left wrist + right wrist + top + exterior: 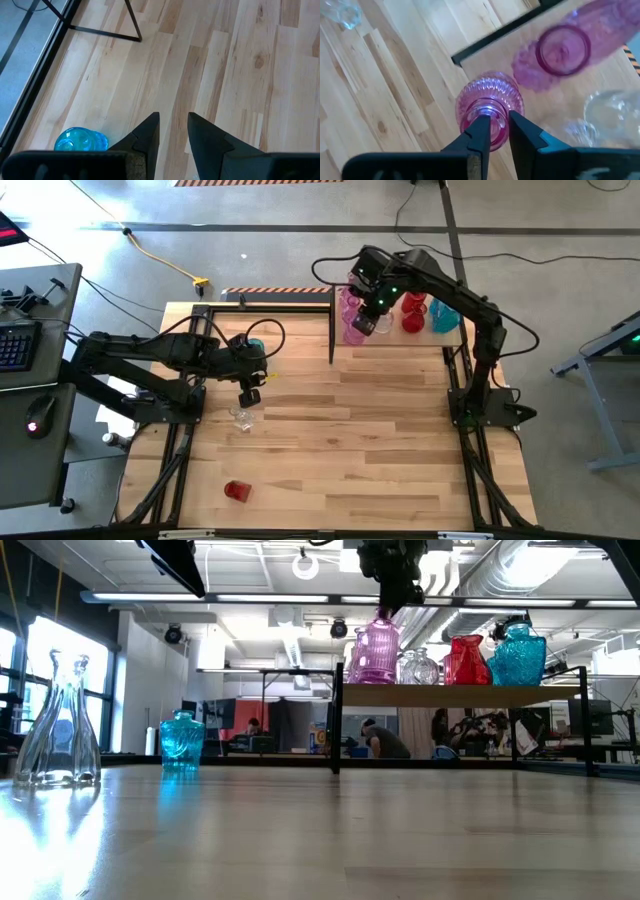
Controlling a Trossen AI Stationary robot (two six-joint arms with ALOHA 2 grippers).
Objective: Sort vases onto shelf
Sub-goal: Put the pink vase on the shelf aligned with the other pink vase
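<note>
One pink vase point(489, 114) is clamped at the neck by the right hand point(496, 126) for upright placing on the shelf point(460, 695), left hand point(173, 131) slightly parted, idle above the desk point(380, 430).

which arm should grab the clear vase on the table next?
Left, probably. The left gripper hangs empty, fingers slightly apart, high above the table. The right gripper is across the table at the shelf, shut on a pink vase.

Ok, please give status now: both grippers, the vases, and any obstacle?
Right gripper on pink vase neck at the shelf. Left gripper open, empty, high above table. Nothing in the way.
</note>
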